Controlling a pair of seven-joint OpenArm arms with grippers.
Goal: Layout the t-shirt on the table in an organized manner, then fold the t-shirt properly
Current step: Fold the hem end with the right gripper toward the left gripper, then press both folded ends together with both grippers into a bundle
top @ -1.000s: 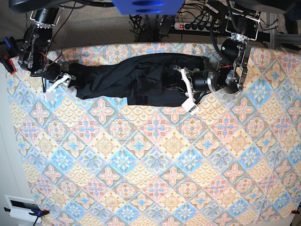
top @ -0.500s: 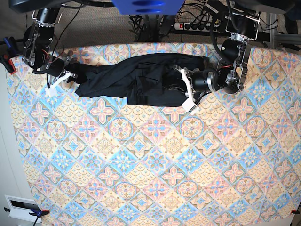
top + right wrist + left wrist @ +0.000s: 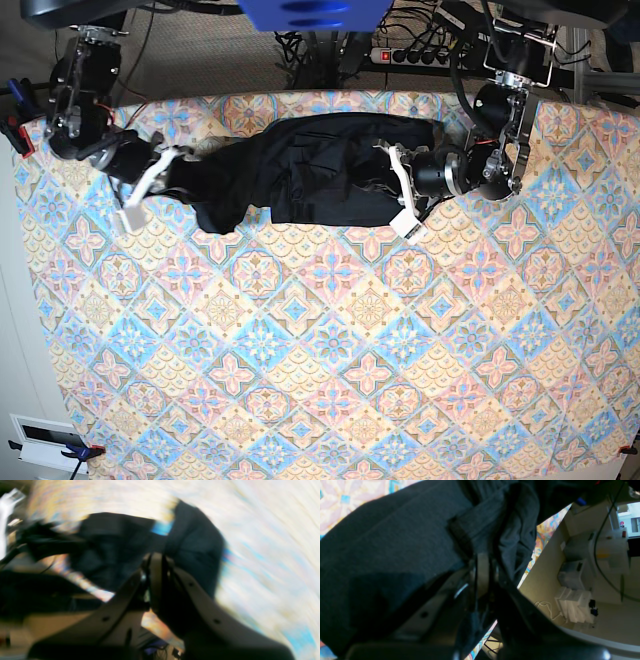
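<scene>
The shirt (image 3: 320, 170) lay bunched in a long band across the far part of the worktop (image 3: 330, 340). The left gripper (image 3: 402, 190) had its jaws closed on the shirt's fabric at one end. The right gripper (image 3: 150, 185) had its jaws pinched shut on the other end.

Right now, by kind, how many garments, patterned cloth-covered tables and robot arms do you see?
Black t-shirt: 1
Patterned table: 1
Arms: 2, the left gripper and the right gripper, both gripping the shirt
Total: 4
</scene>
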